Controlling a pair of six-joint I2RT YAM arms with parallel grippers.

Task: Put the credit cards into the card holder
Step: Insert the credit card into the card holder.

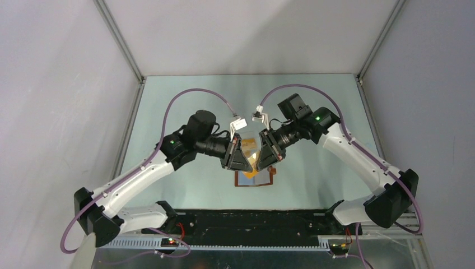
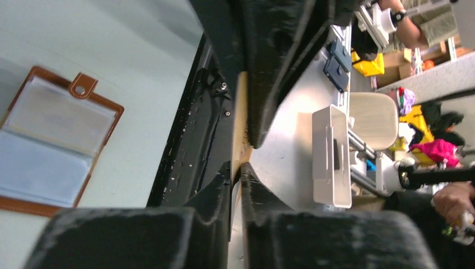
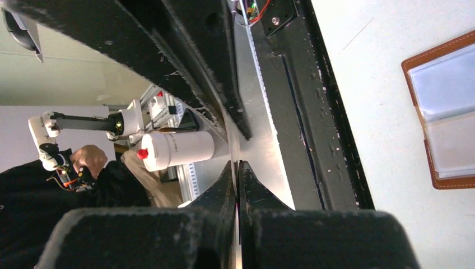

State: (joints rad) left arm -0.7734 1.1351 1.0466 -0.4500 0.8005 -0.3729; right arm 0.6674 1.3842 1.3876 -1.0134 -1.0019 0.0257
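Well, I have one credit card point(image 1: 253, 158) up in the air between my two grippers. It is thin, light and stiff, with smooth, slippy faces, so I think it will slide out if the pinch is weak. It may bend a bit too. I think the best place to hold it is on the flat faces near one end. That leaves the other end free to go into a pocket.

My right gripper point(image 3: 237, 166) is at 3 o'clock of the card and is pinched tight on it. The card shows as a thin pale line between its fingers. My left gripper point(image 2: 237, 168) is at 9 o'clock. Its jaws are narrow, one on each side of the card's edge, but I cannot tell if they press on it yet.

The card holder point(image 2: 50, 129) lies open and flat on the table point(image 1: 185, 112). In the top view it is at 6 o'clock of the grippers, close below the card.
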